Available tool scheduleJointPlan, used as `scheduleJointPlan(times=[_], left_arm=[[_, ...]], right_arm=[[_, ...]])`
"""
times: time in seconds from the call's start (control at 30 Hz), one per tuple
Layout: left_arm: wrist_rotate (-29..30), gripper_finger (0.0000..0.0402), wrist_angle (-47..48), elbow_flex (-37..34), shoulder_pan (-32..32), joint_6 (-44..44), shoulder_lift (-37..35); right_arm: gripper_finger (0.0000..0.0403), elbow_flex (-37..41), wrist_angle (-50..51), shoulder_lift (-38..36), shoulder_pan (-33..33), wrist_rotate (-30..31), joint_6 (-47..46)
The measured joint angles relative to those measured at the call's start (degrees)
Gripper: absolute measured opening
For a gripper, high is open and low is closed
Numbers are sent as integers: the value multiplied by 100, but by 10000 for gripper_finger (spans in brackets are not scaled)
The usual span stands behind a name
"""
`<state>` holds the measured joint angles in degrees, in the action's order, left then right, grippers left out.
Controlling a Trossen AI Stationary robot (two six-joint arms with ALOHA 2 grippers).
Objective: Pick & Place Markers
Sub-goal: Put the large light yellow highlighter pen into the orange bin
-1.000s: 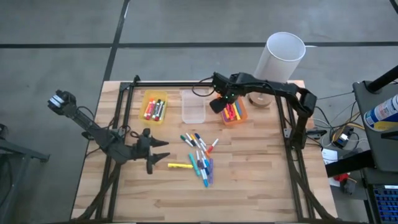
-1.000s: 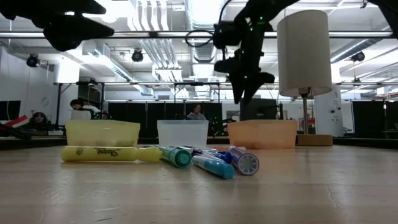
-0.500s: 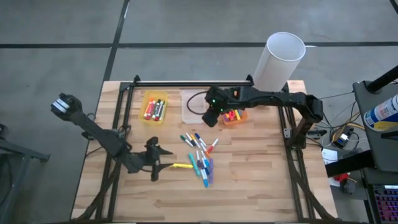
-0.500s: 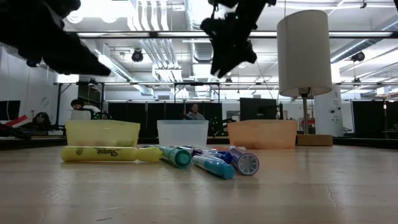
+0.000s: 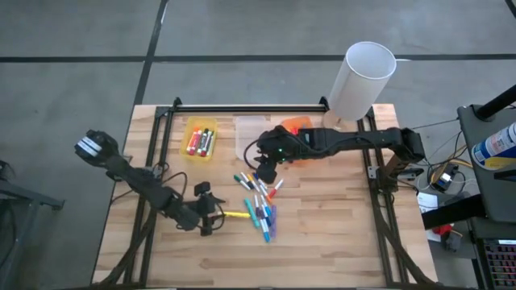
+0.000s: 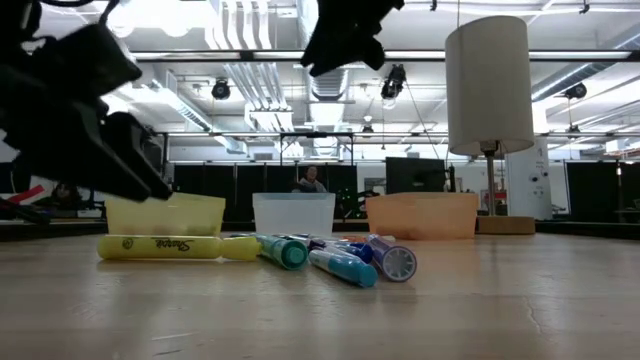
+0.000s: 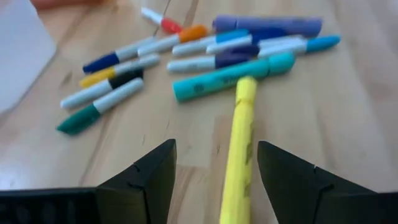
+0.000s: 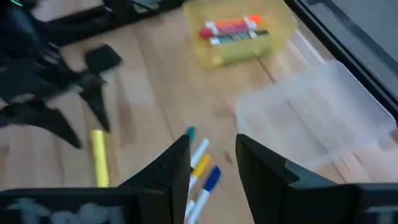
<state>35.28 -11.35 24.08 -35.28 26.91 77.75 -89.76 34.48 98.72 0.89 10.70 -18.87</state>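
Your left gripper (image 7: 214, 177) is low over the worktop (image 5: 339, 234) with its jaws spread wide, straddling the near end of the yellow highlighter (image 7: 239, 149). That line-up suits a grab across the barrel, so you look set to close on it. The highlighter lies alone, just left of the loose markers (image 5: 260, 201) near the worktop's middle; only its far tip meets a teal marker (image 7: 233, 76), so lift it straight up or you may drag that one along.

Your right gripper (image 8: 211, 162) hangs above the far end of the same pile, jaws partly apart and holding nothing you can see. From there it looks down on a green-tipped marker (image 8: 189, 132) and its neighbours, probably to choose the next one.

The yellow bin (image 5: 199, 140) already holds several markers, the clear bin (image 5: 250, 138) shows none, and the orange bin (image 5: 297, 125) is mostly hidden behind the right arm. The bins stand along the far edge, well apart from the pile, so the carrying path is open. Both arms converge on one small pile, so mind the gap between them. The white cylinder (image 5: 360, 74) stands just inside the far right corner, close to where your right arm works.
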Motion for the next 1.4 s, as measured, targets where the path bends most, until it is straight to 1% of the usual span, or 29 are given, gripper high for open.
scheduleJointPlan(times=[0.17,0.37,0.53,0.63,0.7,0.77,1.03,1.1,1.3,1.4], left_arm=[[-250,218,-19,0,72,195,323],[-602,218,-79,0,80,376,545],[-784,218,-245,0,117,488,821],[-780,214,-457,0,124,534,981],[-770,204,-527,5,128,574,1040],[-768,186,-542,26,139,599,1065],[-770,77,-511,31,148,615,993],[-768,57,-516,31,148,615,993],[-731,56,-509,36,148,600,984],[-729,66,-505,62,145,624,972]], right_arm=[[122,0,-170,0,-123,-4,28],[119,0,-200,-3,-171,-7,92],[112,0,-227,-9,-180,-11,93],[109,0,-229,-9,-178,-11,94],[109,0,-229,-9,-180,-19,92],[110,0,-227,-9,-180,-22,92],[106,0,-229,-9,-180,-26,90],[104,0,-232,-9,-180,-26,90],[100,4,-218,-9,-180,-28,-43],[101,31,-198,-4,-177,-27,-82]])
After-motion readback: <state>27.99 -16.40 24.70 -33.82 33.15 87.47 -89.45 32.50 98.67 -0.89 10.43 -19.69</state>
